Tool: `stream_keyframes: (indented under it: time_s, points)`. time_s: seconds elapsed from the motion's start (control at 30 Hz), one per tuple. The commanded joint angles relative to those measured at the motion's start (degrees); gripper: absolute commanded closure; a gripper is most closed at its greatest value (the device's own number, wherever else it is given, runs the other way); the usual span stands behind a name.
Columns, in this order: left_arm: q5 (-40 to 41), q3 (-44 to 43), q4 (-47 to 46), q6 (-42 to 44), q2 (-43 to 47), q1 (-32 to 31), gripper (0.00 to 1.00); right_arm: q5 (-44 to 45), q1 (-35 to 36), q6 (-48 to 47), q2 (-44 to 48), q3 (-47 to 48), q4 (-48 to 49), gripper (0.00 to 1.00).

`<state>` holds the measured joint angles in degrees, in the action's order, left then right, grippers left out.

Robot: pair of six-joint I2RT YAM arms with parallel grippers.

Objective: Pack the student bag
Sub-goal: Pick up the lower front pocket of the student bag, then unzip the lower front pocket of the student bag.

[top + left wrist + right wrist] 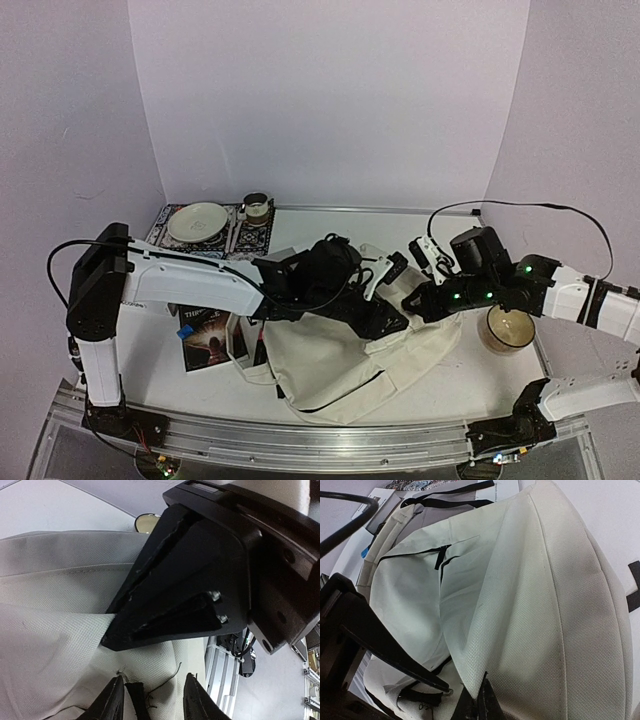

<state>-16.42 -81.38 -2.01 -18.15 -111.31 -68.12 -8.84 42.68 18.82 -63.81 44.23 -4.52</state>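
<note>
bag point(340, 365): near middle of desk point(320, 225), top edge raised | right jaws: clamped on its fabric, apparently holding it up | left jaws: parted beside that pinch, probably to spread the opening

Top view: from above and behind me, facing the far wall point(330, 100). Wrist views: very close to the bag point(545, 605), looking along my fingers point(111, 702); all three share the bag.

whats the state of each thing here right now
student bag: lying down, one fold pinched up
right gripper: shut on the bag's fabric
left gripper: jaws apart over the bag
book: flat beside the bag, not packed
plate: looks empty
mug: upright, no lid
</note>
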Motion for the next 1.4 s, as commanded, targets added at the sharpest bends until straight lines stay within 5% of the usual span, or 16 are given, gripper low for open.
stream_keyframes:
  time_s: [0.0,0.2,0.47,0.7,0.8,0.87,1.13,1.37]
  points:
    - [2.91,-2.17,0.78,-2.55,0.37,0.98,0.59,-3.02,0.04,-1.03,0.60,2.66,3.99,1.00]
    - [-0.52,-1.72,1.22,-4.06,-0.13,1.71,0.62,-3.25,0.04,-1.27,0.97,2.28,3.99,1.00]
    - [-4.40,-2.04,1.48,-4.46,-0.90,1.68,0.85,-3.08,0.04,-1.33,1.00,2.10,3.99,1.00]
    - [-8.29,-2.30,1.49,-4.09,-0.75,1.68,0.85,-2.76,0.04,-1.39,1.50,1.65,3.99,1.00]
    - [-10.30,-2.60,1.49,-3.86,-1.20,1.68,0.92,-2.54,0.05,-1.51,1.50,1.57,3.99,1.00]
    - [-9.06,-2.13,1.63,-3.29,-0.79,1.74,1.00,-2.04,0.08,-1.59,1.58,1.35,3.99,1.00]
    - [5.58,4.40,3.93,-2.96,5.44,6.07,1.00,-0.21,0.04,-2.18,4.85,-0.47,2.58,1.00]
    - [8.92,8.01,3.83,-3.02,8.02,10.12,1.00,-0.10,0.04,-2.91,7.83,-2.24,0.55,1.00]
